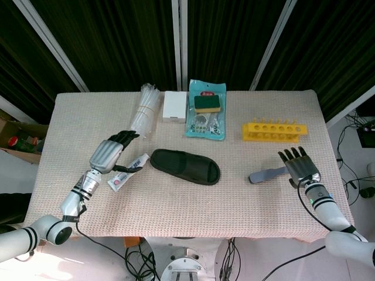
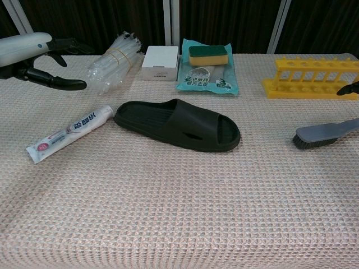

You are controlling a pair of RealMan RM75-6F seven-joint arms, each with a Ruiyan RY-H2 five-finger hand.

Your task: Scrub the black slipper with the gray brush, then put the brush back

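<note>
Work surface: a rectangular table covered with a beige waffle-weave cloth (image 1: 176, 199), seen from above in the head view and at a low angle in the chest view. Behind the table hangs a dark backdrop crossed by white frame bars (image 1: 178, 41). Cables (image 1: 231, 257) lie on the pale floor below the near edge.

Black rubber slide slipper (image 1: 185, 166) lies flat near the table centre, sole down, toe opening toward the robot's right. Gray plastic scrub brush (image 1: 268, 174) lies flat on the cloth well to the right of the slipper, bristle end toward the slipper, handle pointing outward.

Right hand (image 1: 300, 167) sits over the brush handle end, fingers spread and extended; whether it touches the handle cannot be told. In the chest view only a dark fingertip shows at the right edge.

Left hand (image 1: 108, 154) hovers above the cloth, fingers apart and slightly curled, holding nothing, just left of a white toothpaste tube (image 1: 128, 171) lying beside the slipper's heel.

Along the far edge: a bundle of clear plastic straws (image 1: 145, 109), a small white box (image 1: 174, 106), a teal packet with a yellow-green sponge (image 1: 207, 104) on it, and a yellow test-tube rack (image 1: 275, 131).
</note>
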